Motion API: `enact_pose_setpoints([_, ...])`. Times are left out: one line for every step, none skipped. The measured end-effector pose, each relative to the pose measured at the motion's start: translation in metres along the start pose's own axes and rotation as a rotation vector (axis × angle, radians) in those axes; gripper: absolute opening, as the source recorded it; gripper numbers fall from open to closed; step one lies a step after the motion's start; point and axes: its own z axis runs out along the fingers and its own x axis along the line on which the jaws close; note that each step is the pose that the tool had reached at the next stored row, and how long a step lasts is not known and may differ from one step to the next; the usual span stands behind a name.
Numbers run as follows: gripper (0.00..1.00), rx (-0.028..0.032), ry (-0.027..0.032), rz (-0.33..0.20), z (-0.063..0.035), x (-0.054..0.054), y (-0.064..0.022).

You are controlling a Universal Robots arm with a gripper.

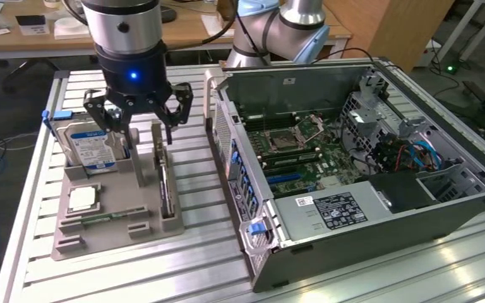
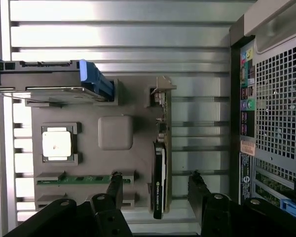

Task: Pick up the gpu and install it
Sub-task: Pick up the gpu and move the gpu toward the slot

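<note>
The gpu (image 1: 166,180) stands on edge in a slot of the grey holder tray (image 1: 116,233), at the tray's side nearest the computer case. In the wrist view the gpu (image 2: 160,148) shows as a thin card seen edge-on, with a dark cooler part and a silver bracket end. My gripper (image 1: 143,131) hangs open a little above the tray, over the gpu's far end. In the wrist view my gripper (image 2: 155,185) has one black finger on each side of the card, apart from it and holding nothing.
The tray (image 2: 116,106) also holds a silver hard drive with a blue label (image 1: 93,150), a square processor (image 1: 83,199) and a narrow green memory stick (image 2: 79,179). The open computer case (image 1: 444,208), motherboard (image 1: 302,151) exposed, lies at the exterior view's right on a slatted metal table (image 1: 200,271).
</note>
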Motion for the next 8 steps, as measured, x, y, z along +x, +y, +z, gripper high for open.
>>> enact_pose_setpoints([0.65, -0.0001, 0.0001, -0.001, 0.0017, 0.000, -0.0001])
enact_pose_setpoints([0.65, -0.0001, 0.0001, -0.001, 0.0033, 0.000, -0.0002])
enact_pose_setpoints([0.65, 0.0000, 0.0003, -0.002, 0.0048, -0.001, -0.0003])
enact_pose_setpoints([0.65, 0.0000, 0.0004, -0.002, 0.0064, -0.001, -0.0004])
enact_pose_setpoints([0.65, 0.0000, 0.0004, -0.003, 0.0080, -0.001, -0.0006])
enact_pose_setpoints([0.65, 0.0000, 0.0006, -0.003, 0.0096, -0.001, -0.0007])
enact_pose_setpoints([0.65, 0.0000, 0.0006, -0.003, 0.0114, -0.001, -0.0009])
enact_pose_setpoints([0.65, 0.0000, 0.0007, -0.004, 0.0130, -0.001, -0.0010])
